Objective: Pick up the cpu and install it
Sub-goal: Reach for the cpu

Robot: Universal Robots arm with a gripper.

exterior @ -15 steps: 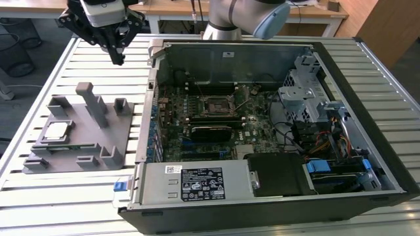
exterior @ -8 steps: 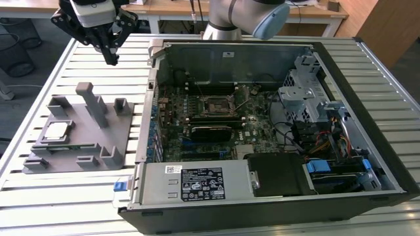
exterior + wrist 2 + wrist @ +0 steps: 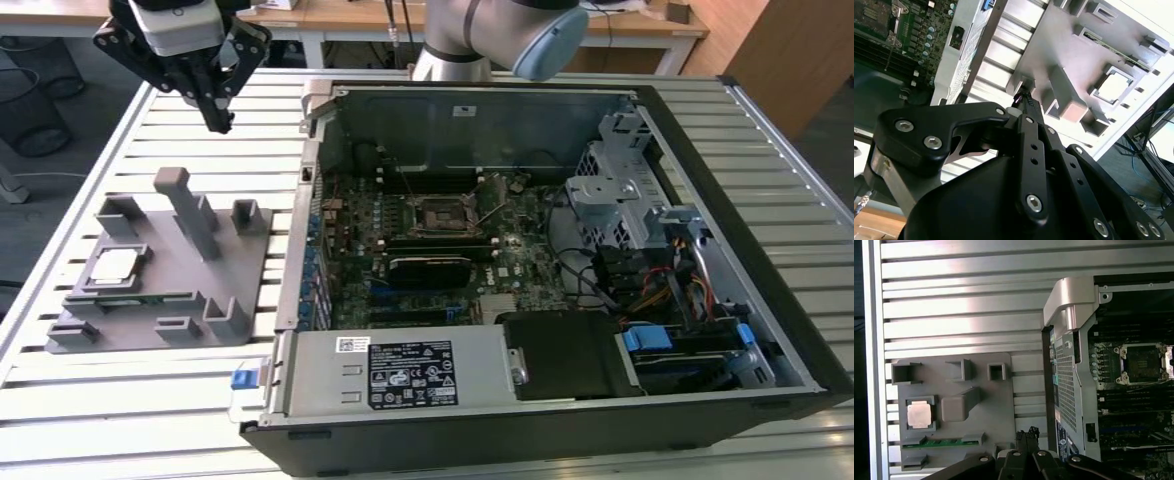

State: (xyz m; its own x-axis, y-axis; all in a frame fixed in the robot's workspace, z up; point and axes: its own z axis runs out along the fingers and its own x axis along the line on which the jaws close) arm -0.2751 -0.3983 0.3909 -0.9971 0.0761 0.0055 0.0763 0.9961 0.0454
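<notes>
The cpu (image 3: 114, 265) is a small silver-topped square lying flat in a pocket of the grey plastic fixture (image 3: 180, 292) on the slatted table, at the exterior view's left. Both wrist views show the cpu (image 3: 920, 415) (image 3: 1114, 86) in the fixture (image 3: 999, 410). My gripper (image 3: 218, 122) hangs high above the table beyond the fixture, well clear of the chip. Its black fingers meet at the tips (image 3: 1024, 97) (image 3: 1026, 434), shut with nothing between them. The dark socket (image 3: 445, 213) (image 3: 1143, 362) sits uncovered on the motherboard inside the open computer case.
The open case (image 3: 747, 200) fills the table's middle and right, with a drive cage (image 3: 621, 190), cables and a power supply (image 3: 400, 372) inside. A green memory stick (image 3: 944, 442) lies in the fixture beside the cpu. Upright fixture posts (image 3: 187, 205) stand near the chip.
</notes>
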